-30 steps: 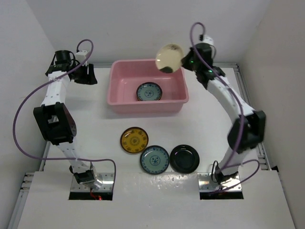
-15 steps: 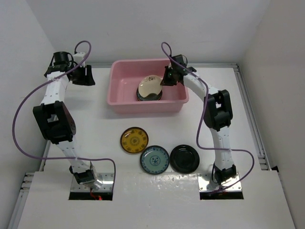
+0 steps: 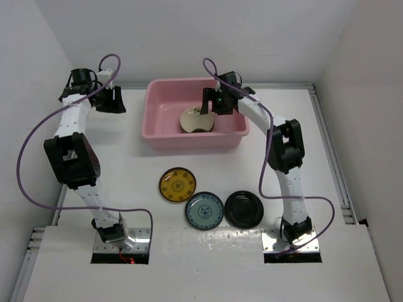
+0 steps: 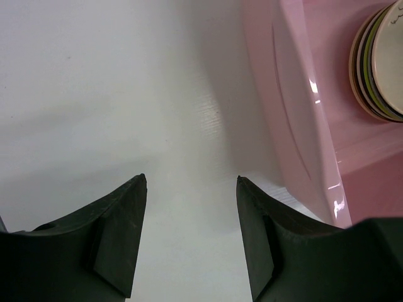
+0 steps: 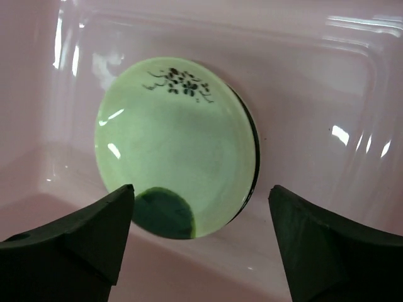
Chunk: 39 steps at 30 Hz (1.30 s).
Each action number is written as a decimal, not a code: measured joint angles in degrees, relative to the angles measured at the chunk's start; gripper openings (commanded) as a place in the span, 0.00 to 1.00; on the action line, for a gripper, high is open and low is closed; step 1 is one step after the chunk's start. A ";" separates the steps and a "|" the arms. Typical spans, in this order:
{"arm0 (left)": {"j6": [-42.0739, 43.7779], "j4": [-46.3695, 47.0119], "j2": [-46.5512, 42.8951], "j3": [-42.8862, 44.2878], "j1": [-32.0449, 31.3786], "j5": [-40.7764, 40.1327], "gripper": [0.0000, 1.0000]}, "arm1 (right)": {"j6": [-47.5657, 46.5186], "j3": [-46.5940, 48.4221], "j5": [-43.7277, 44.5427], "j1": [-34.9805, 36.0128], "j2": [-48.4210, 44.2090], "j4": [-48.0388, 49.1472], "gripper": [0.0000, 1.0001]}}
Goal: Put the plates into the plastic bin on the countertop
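Note:
The pink plastic bin [image 3: 153, 129] stands at the back of the white countertop [image 3: 126, 163]. Inside it lies a stack of plates, a pale cream plate [image 3: 195, 119] with a dark blot and flower sprig [image 5: 176, 141] on top. My right gripper [image 3: 212, 106] hangs open just above that stack [image 5: 201, 189], holding nothing. On the countertop lie a yellow-brown plate [image 3: 177, 184], a blue-grey plate [image 3: 204, 210] and a black plate [image 3: 244, 209]. My left gripper [image 3: 118, 100] is open and empty over bare table [image 4: 191, 179], left of the bin's wall [image 4: 296, 113]; the stack's edge [image 4: 378, 63] shows beyond.
White walls close the back and both sides. Thin metal edging [image 3: 327, 126] runs along the table's sides. Purple cables loop from both arms. The arm bases [image 3: 119, 238] sit at the near edge, just in front of the three loose plates.
My right arm swung the cream plate from above the bin's far right corner down onto the stack inside, then its jaws opened and let it go. The left arm stayed put.

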 measured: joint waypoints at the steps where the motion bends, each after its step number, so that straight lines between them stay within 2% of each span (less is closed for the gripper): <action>1: 0.00 0.00 0.00 0.00 0.00 0.00 0.61 | -1.01 0.46 0.46 0.35 -0.35 -0.33 0.88; 3: 0.00 0.00 0.00 0.00 0.00 0.00 0.61 | -3.56 0.48 1.16 0.68 -3.10 -1.81 0.97; 5: -0.02 0.02 0.00 0.00 0.00 -0.02 0.61 | -5.03 -3.89 1.22 0.55 -9.27 -1.36 0.98; 8: -0.02 0.04 0.00 -0.02 0.00 0.02 0.61 | -4.94 -17.09 0.66 -2.40 -25.24 -1.44 0.98; 11: -0.04 0.22 -0.04 -0.15 0.00 0.04 0.61 | -2.86 -33.59 0.52 -10.88 -44.33 -1.75 0.94; 14: -0.07 0.44 -0.20 -0.70 -0.37 0.11 0.61 | -0.70 -49.27 2.34 -16.52 -56.54 -4.98 0.92; 16: -0.13 0.46 -0.48 -1.20 -0.68 0.07 0.61 | 0.74 -57.83 2.43 -15.28 -59.93 -8.13 0.91; 21: -0.11 0.46 -2.82 -3.63 -2.40 0.20 0.61 | 6.32 -79.17 1.95 -12.00 -63.65 -13.49 0.77; 26: -0.04 1.01 -5.66 -5.68 -3.82 1.05 0.61 | 12.76 -87.82 2.19 -9.16 -70.18 -12.57 0.70; 30: 0.07 0.94 -7.78 -7.58 -3.89 1.53 0.61 | 16.22 -91.01 1.64 -6.54 -69.81 -8.90 0.57; 31: 0.09 1.05 -8.33 -8.07 -3.89 1.53 0.61 | 16.79 -91.12 1.27 -6.03 -69.51 -8.00 0.46; 33: 0.11 0.98 -9.20 -8.74 -3.87 1.57 0.61 | 17.57 -91.67 0.70 -4.87 -68.61 -5.53 0.31; 34: 0.13 0.96 -9.66 -9.03 -3.89 1.60 0.61 | 18.03 -91.80 0.61 -4.57 -68.24 -4.90 0.14; 36: 0.13 1.05 -10.43 -9.51 -3.89 1.62 0.61 | 18.38 -92.02 0.11 -4.35 -68.19 -4.00 0.00; 39: 0.24 1.09 -11.43 -10.38 -3.89 1.92 0.61 | 18.64 -91.93 0.42 -4.04 -69.46 -4.22 0.00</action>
